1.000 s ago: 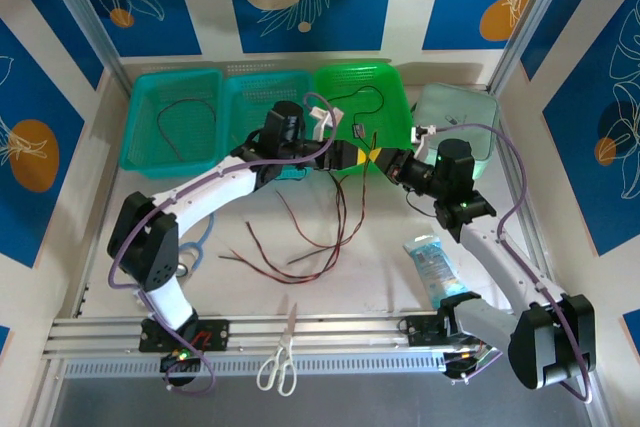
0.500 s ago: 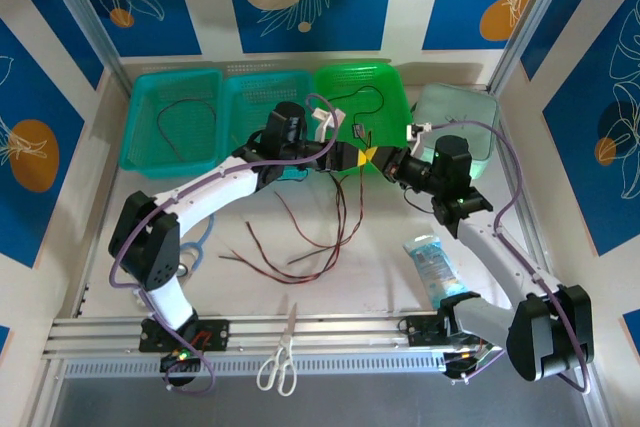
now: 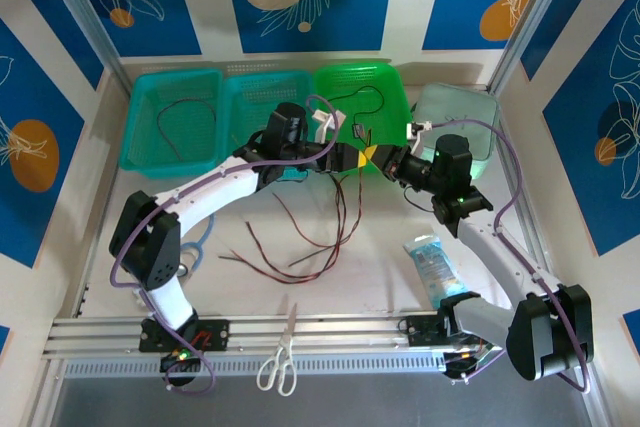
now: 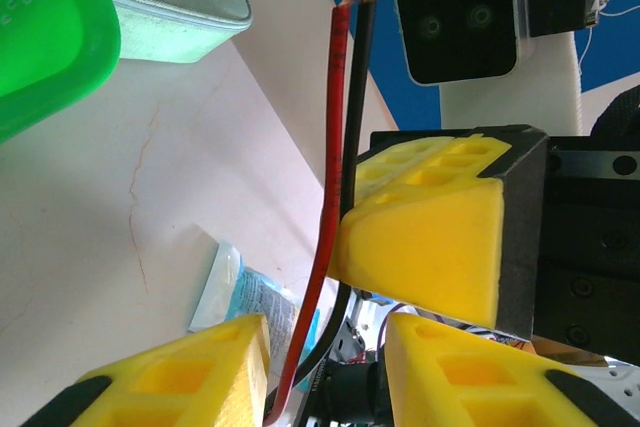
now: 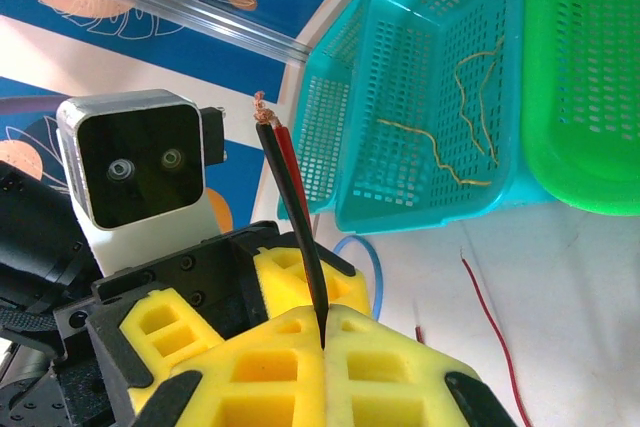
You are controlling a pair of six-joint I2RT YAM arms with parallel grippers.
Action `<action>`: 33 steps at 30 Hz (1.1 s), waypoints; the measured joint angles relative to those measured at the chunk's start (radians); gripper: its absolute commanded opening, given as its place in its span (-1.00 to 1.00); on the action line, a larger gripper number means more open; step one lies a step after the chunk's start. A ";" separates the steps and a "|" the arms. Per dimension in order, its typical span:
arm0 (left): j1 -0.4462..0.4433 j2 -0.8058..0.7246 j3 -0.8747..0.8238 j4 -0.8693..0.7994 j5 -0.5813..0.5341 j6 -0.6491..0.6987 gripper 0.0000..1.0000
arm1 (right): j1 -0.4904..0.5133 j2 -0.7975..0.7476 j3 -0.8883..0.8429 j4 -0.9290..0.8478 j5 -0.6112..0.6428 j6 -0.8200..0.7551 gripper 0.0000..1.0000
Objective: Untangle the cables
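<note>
A joined red and black cable [image 4: 335, 147] rises with its bare twisted ends upward. My right gripper [image 5: 323, 332] is shut on this pair, which sticks up out of the closed yellow pads. My left gripper [image 4: 325, 337] is open, its fingers [image 4: 170, 372] standing either side of the same pair without pinching it. In the top view both grippers meet in front of the green basket, left gripper [image 3: 347, 157] against right gripper [image 3: 383, 160]. Below them more red and dark cables [image 3: 318, 237] hang down and spread loosely over the table.
Two teal baskets [image 3: 170, 122] hold a dark cable and yellow cables [image 5: 470, 97]. The green basket [image 3: 385, 87] holds a black cable. A grey-green fabric case, a blue packet [image 3: 432, 265], scissors [image 3: 282, 357] and a light-blue tube [image 3: 197, 242] lie around.
My right gripper has barely moved, still up against the left gripper. The cables on the table have barely moved.
</note>
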 measured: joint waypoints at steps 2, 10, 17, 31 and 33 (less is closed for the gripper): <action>0.000 0.001 0.004 -0.003 0.000 -0.001 -0.35 | 0.000 0.000 0.002 0.000 -0.002 0.000 -1.00; 0.000 0.003 0.026 -0.023 -0.003 0.003 -0.52 | 0.000 0.000 0.005 0.000 -0.002 0.000 -1.00; 0.000 0.003 0.026 -0.023 -0.003 0.003 -0.65 | 0.000 0.000 0.005 0.000 -0.002 0.000 -1.00; 0.000 0.003 0.030 -0.037 -0.008 0.009 -0.97 | -0.009 0.000 0.005 -0.011 -0.002 -0.003 -1.00; 0.000 0.003 0.030 -0.045 -0.015 0.016 -0.99 | -0.015 -0.002 0.005 -0.020 -0.002 -0.003 -1.00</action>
